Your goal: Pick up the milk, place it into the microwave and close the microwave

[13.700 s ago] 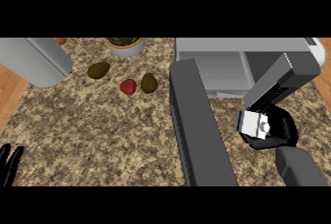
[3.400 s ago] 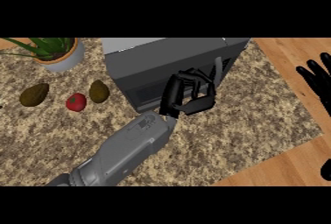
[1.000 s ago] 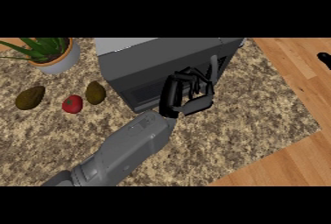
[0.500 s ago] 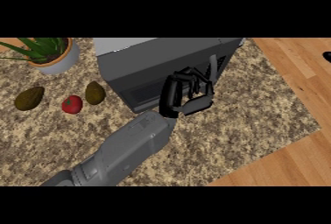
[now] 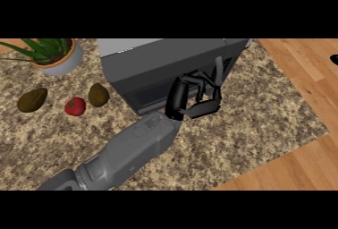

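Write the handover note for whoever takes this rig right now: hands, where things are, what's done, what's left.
Left hand: fingers curled, against the microwave door front, holding nothing visible.
Right hand: only a sliver at the view's right edge; state unclear.
Milk: not in sight, presumably inside.
Door looks shut or nearly so.
Left: confirm the door is fully closed, then pull the hand away.
Beside the microwave: tomato, two avocados, potted plant.

The left forearm point(image 5: 128, 154) slants up from the lower left edge. Its hand point(image 5: 191, 98) has fingers point(image 5: 213, 80) curled and holds nothing. The right hand point(image 5: 335, 59) barely shows at the right edge.
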